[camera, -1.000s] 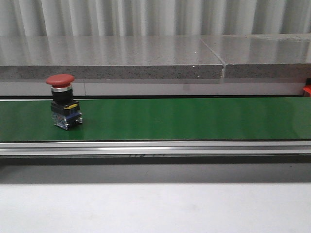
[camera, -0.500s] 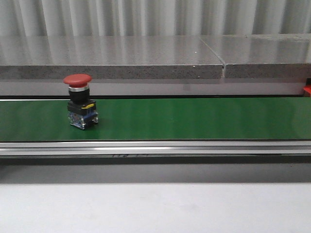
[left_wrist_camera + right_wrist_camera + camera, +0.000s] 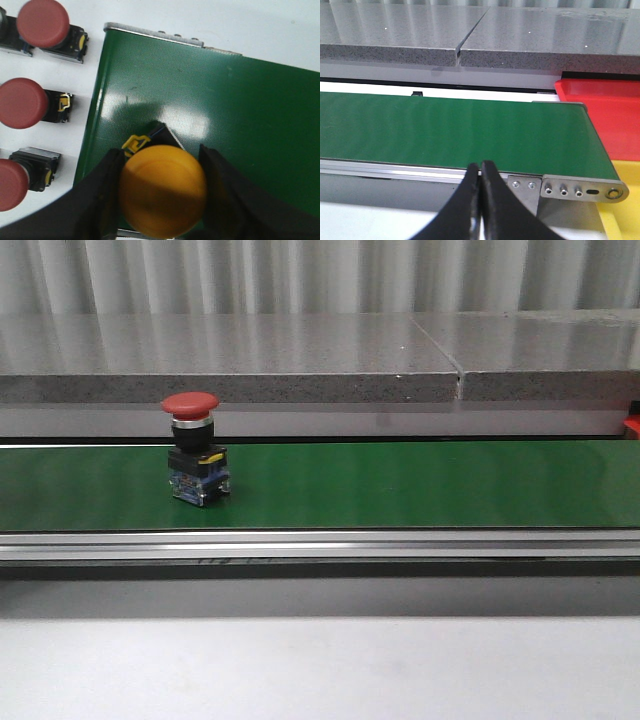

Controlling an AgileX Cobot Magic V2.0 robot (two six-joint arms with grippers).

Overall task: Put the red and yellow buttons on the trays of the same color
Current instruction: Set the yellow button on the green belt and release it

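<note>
A red button [image 3: 195, 450] stands upright on the green belt [image 3: 420, 485], left of the middle in the front view. No gripper shows in that view. My left gripper [image 3: 161, 165] is shut on a yellow button [image 3: 162, 192], one finger on each side of its cap, over the end of the belt [image 3: 225, 100]. Whether its base touches the belt is hidden. My right gripper [image 3: 481, 170] is shut on nothing in front of the belt's other end. Past that end lie the red tray [image 3: 600, 110] and the yellow tray [image 3: 622, 200].
Three more red buttons [image 3: 42, 22] [image 3: 22, 102] [image 3: 10, 182] lie on the white table beside the belt's end in the left wrist view. A grey stone ledge [image 3: 300, 360] runs behind the belt. A metal rail [image 3: 320, 543] edges the belt's front.
The red button has travelled to the right along the belt, still upright.
</note>
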